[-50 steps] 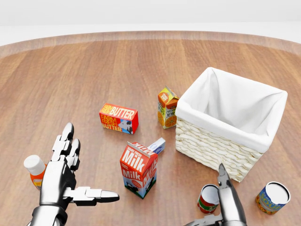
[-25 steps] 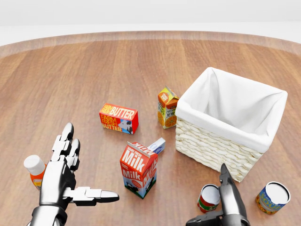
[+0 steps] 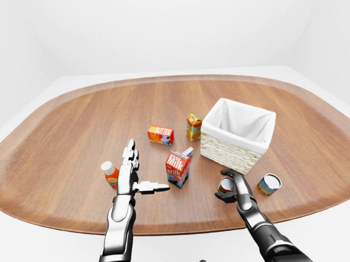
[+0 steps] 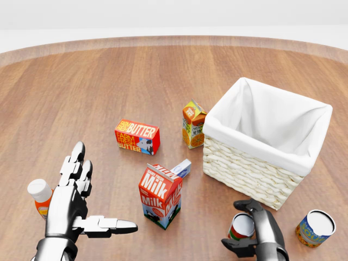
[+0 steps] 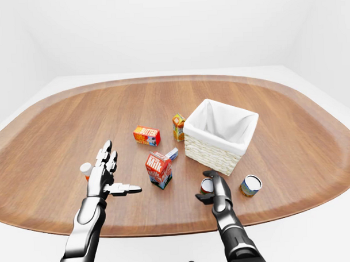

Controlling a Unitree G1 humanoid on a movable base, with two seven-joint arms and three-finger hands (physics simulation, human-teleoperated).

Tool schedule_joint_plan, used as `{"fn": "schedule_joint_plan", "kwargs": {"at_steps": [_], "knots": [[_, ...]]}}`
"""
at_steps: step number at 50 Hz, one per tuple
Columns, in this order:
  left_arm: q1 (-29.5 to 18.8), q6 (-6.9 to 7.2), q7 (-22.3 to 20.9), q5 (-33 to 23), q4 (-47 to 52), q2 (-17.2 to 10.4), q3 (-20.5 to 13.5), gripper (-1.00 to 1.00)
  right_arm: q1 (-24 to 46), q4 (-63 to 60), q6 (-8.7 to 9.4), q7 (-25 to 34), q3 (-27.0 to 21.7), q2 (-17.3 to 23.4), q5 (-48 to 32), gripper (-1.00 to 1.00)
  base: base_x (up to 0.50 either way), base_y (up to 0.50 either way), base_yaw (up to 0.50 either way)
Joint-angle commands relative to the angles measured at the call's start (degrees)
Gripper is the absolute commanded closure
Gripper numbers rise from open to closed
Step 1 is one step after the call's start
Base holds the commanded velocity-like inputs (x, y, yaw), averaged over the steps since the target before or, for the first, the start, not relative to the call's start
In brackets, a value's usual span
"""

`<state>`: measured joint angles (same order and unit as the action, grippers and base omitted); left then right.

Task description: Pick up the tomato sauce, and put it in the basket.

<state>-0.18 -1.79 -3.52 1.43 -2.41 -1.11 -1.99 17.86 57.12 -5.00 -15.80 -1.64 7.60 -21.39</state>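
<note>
Left-eye view: a round wooden bench [image 3: 77, 128] carries a white-lined wicker basket [image 3: 237, 134], a milk carton [image 3: 178, 167], a butter box [image 3: 161, 134] and a juice carton [image 3: 193, 126]. The left hand [image 3: 132, 178] hovers with fingers spread wide, holding nothing.

Head view: the right hand [image 4: 261, 234], straight-fingered half a second ago, now curls around the red tomato sauce can [image 4: 240, 229], just below the basket; full grip is uncertain. Lifting seems next. A second can [image 4: 315, 228] stands to the right.

Right-eye view: same layout.
</note>
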Motion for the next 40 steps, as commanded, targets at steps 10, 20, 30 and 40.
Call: {"fn": "schedule_joint_plan", "kwargs": {"at_steps": [10, 20, 30, 40], "knots": [[0.34, 0.87, 0.02, -0.06, 1.23, 0.08, 0.14, -1.00, 0.59, 2.15, 0.00, 0.35, 0.01, 0.12, 0.51, 0.42, 0.00, 0.00, 0.00], [0.26, 0.39, -0.06, -0.02, 0.78, 0.05, 0.08, -1.00, 0.16, 1.40, 0.00, 1.08, 0.08, -0.05, 0.74, 1.00, 0.00, 0.00, 0.00], [0.23, -0.09, -0.11, -0.08, 0.45, 0.06, 0.11, -1.00, -0.93, -0.58, 0.00, 1.99, 0.35, -0.24, 0.67, 1.00, 0.00, 0.00, 0.00], [0.31, 0.36, -0.13, -0.03, 0.90, 0.07, 0.14, -1.00, -7.34, -15.98, 0.00, 5.53, 0.80, -1.01, -2.19, 1.00, 0.00, 0.00, 0.00]]}}
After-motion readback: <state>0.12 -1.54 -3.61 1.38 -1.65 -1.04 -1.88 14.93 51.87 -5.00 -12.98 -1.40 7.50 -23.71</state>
